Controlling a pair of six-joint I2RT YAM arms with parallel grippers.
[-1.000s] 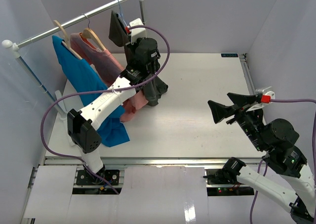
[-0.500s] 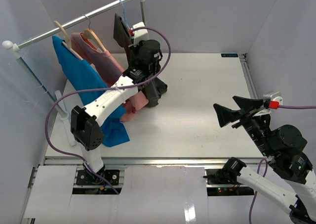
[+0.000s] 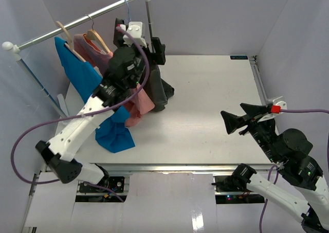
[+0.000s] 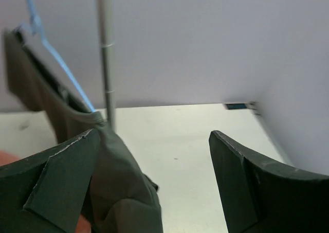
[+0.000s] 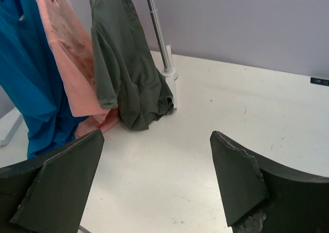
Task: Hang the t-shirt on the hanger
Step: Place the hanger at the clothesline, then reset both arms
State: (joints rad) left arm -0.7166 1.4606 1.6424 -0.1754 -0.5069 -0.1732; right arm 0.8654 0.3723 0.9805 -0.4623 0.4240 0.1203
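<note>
The dark grey t-shirt (image 3: 160,91) hangs on the light-blue wire hanger (image 3: 126,7), whose hook is over the rail; the shirt's hem bunches on the table. In the left wrist view the hanger's wire (image 4: 57,59) runs into the t-shirt (image 4: 121,176) beside the left finger (image 4: 51,186). My left gripper (image 3: 140,38) is open just in front of the shirt's top and holds nothing. My right gripper (image 3: 232,109) hovers open and empty over the table's right side, facing the t-shirt (image 5: 123,63).
A clothes rail (image 3: 77,22) on upright poles (image 5: 157,32) crosses the back left. It carries a salmon-pink garment (image 3: 144,103) and a bright blue garment (image 3: 85,78) on wooden hangers (image 3: 95,37). Walls close in the table (image 3: 216,89) on three sides.
The left gripper has opened, let go at the hanger's top and turned, rising a little. The right gripper has shifted slightly.
</note>
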